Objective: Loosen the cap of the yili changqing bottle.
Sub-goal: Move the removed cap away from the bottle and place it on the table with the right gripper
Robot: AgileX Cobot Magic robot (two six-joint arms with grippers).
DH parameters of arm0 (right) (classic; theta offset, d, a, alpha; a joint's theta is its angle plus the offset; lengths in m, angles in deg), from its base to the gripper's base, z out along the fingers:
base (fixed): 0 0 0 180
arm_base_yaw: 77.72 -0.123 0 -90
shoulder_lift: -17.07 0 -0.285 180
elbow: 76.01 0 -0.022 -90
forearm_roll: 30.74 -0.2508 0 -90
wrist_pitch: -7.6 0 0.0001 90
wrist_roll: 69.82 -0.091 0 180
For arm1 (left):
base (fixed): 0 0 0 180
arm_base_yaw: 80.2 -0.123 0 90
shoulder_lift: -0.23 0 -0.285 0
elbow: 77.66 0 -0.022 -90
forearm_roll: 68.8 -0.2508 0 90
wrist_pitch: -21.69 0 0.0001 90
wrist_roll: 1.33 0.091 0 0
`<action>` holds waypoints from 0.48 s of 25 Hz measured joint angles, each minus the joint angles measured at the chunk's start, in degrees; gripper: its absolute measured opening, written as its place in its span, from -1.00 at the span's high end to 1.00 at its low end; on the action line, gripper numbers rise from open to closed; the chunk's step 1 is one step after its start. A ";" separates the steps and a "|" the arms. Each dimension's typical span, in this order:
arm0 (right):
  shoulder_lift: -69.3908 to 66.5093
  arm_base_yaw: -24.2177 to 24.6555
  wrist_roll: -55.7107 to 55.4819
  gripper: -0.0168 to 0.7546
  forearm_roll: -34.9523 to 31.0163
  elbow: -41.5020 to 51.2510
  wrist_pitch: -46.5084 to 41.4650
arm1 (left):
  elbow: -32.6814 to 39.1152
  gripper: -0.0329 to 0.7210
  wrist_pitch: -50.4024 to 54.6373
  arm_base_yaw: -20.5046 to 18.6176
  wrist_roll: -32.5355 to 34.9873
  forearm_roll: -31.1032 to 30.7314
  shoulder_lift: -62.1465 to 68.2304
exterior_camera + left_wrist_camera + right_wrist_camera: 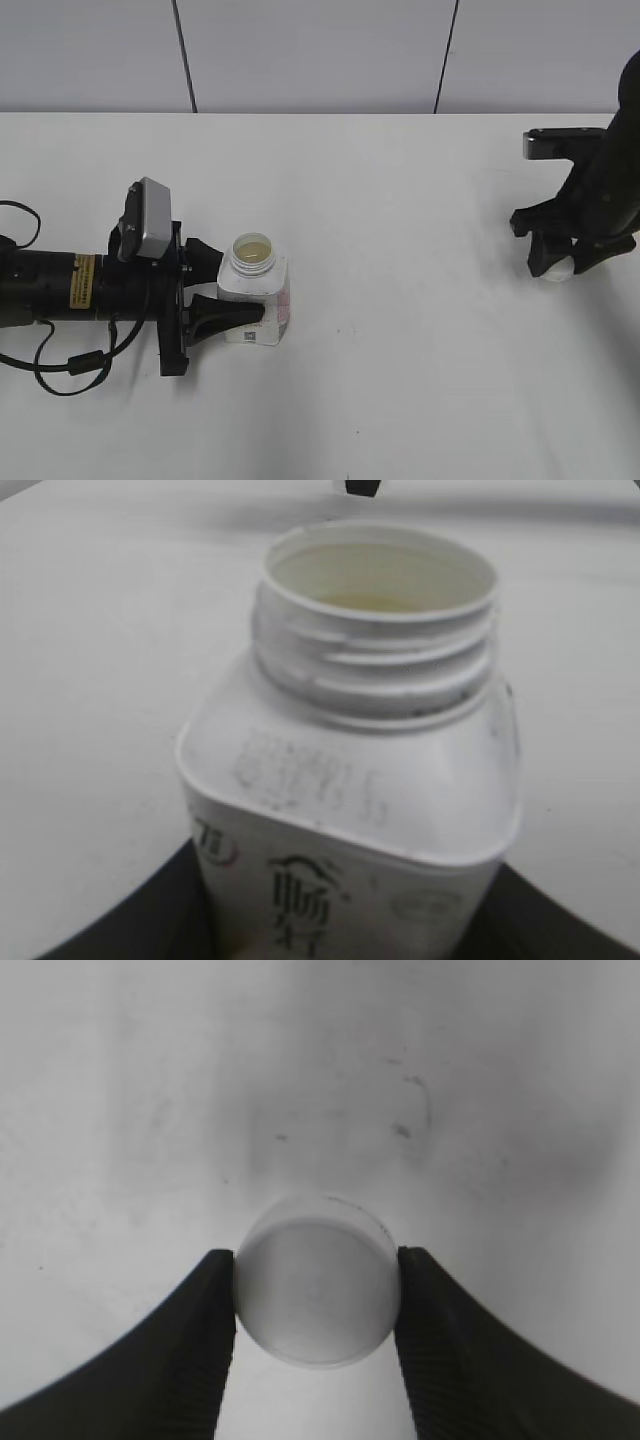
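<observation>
A plain white table is seen in the ext. view, matte, w/ a few faint scuffs and dark specks picked out in the right wrist view; behind it a pale grey wall is split by two thin dark seams. At far left, black cables are looped on the tabletop beside the left arm, which is laid low along the surface w/ a grey camera block mounted on its wrist. The left gripper is clamped on the yili changqing bottle, one black finger on each side of the squarish white body; the bottle is stood upright on the table, left of centre. In the left wrist view its wide threaded neck is shown open, w/ no cap on it, and black characters are visible on the label. Well apart, at the far right, the right gripper is pointed down at the table and closed on the cap. In the right wrist view the round white cap is pinched between the two black ribbed fingers, touching both; whether it rests on the surface can't be told.
</observation>
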 joint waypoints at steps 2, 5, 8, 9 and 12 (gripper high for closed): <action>0.00 0.00 -0.07 -0.05 -0.13 0.96 1.12 | 0.00 -0.04 0.00 0.00 0.00 0.00 0.00; 0.00 0.00 -0.13 -0.05 -0.19 1.12 1.69 | 0.00 -0.04 0.00 0.00 0.00 0.00 0.00; -0.15 0.00 -0.20 -0.05 -0.51 1.12 2.04 | 0.00 -0.04 0.00 0.00 0.00 0.00 0.00; -0.38 0.00 -0.24 -0.05 -0.98 1.12 2.04 | 0.00 -0.04 0.00 0.00 0.00 0.00 0.00; -0.76 0.00 -0.24 -0.05 -2.13 1.12 2.09 | 0.00 -0.04 0.00 0.00 0.00 0.05 0.00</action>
